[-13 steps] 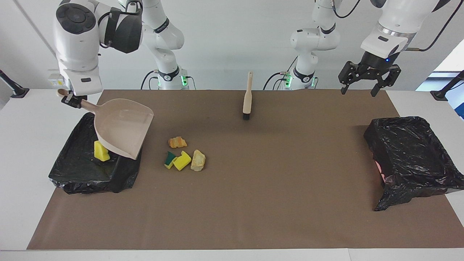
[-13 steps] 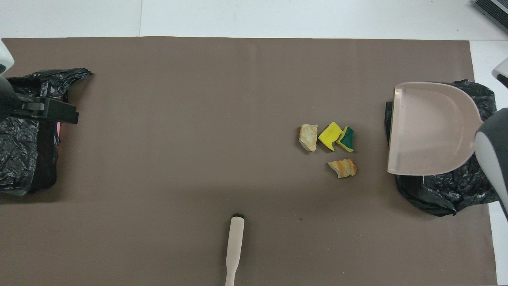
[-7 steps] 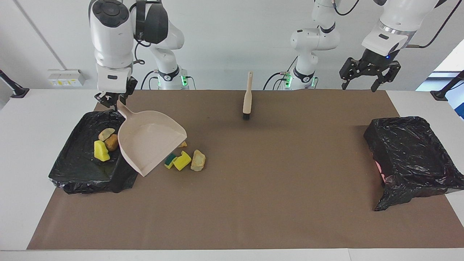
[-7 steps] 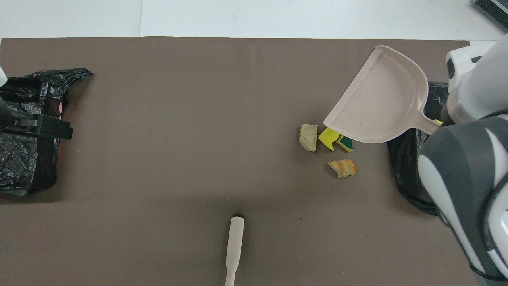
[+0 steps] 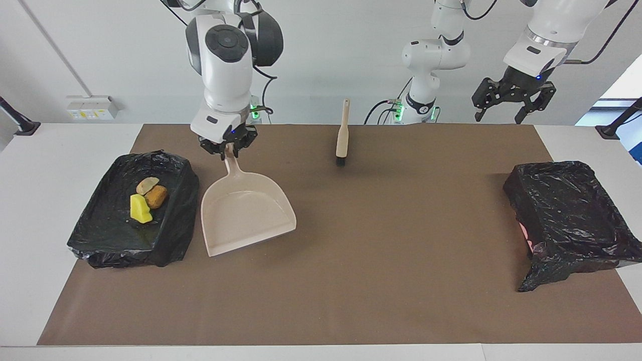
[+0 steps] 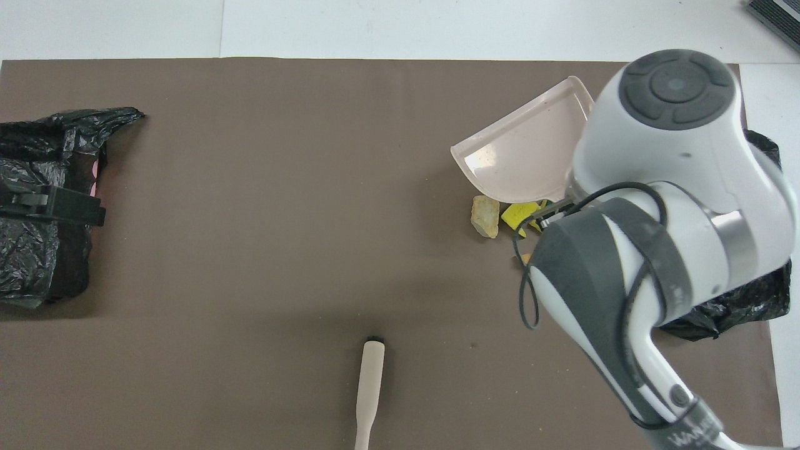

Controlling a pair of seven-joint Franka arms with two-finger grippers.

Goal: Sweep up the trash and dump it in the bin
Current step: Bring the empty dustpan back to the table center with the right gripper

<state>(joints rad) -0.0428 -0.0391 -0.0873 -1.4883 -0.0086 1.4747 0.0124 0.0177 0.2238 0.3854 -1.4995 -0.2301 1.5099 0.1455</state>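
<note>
The right claw [image 5: 228, 148] pinches the dustpan [image 5: 246, 213] handle, holding it up over the trash [image 6: 485, 215] beside the bin [image 5: 108, 240]. The left claw [image 5: 514, 98], spread, waits over the worktop [image 5: 351, 281].

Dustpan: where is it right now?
In the facing view the dustpan hangs from the right gripper by its handle, beside the bin at the right arm's end, over the loose scraps on the mat.

One high camera faces the robots; another looks steeply down from their end, sharing the table [image 5: 351, 260]

Brown mat [image 5: 351, 281] on white table [image 5: 30, 200]
</note>
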